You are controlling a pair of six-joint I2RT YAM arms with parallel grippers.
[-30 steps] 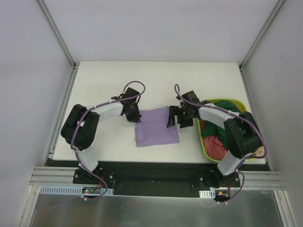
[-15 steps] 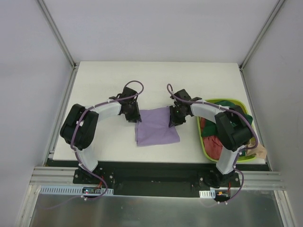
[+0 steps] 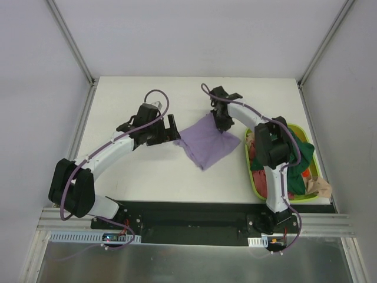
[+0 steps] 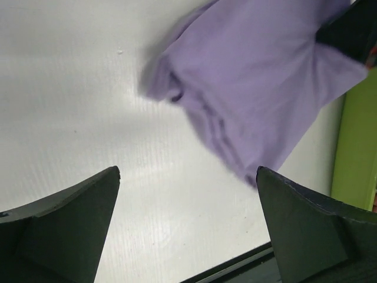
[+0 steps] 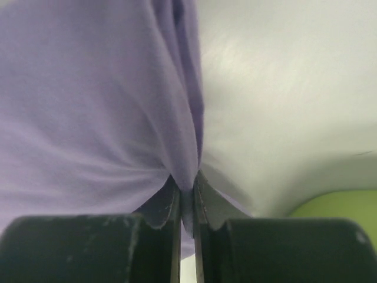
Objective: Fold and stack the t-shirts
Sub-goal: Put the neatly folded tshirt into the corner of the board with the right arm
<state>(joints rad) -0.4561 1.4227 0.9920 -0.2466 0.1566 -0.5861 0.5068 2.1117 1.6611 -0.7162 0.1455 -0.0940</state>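
Bright, even light with soft shadows; the left wrist view blurs its near fingers point(image 4: 65, 230) and the lavender shirt point(image 4: 259, 76).

The lavender shirt point(image 3: 209, 142) lies folded, diagonal on the table point(image 3: 129, 100). The green shirt point(image 3: 301, 150) and red shirt point(image 3: 297, 180) sit crumpled in the basket point(image 3: 252, 174).

Left arm point(image 3: 109, 152): folded low at the near-left corner, with the forearm stretched far and right toward the table's middle.
Left gripper point(image 3: 171, 127): points right, jaws spread wide and holding nothing; in the wrist view both dark fingers point(image 4: 70, 221) stand far apart.
Right arm point(image 3: 272, 154): rises from the near-right base, with the forearm reaching far and left.
Right gripper point(image 3: 223, 124): hangs below the wrist, jaws pressed together on a fold of the lavender t-shirt point(image 3: 209, 142); the wrist view shows the cloth pinched between the fingertips point(image 5: 172, 197).
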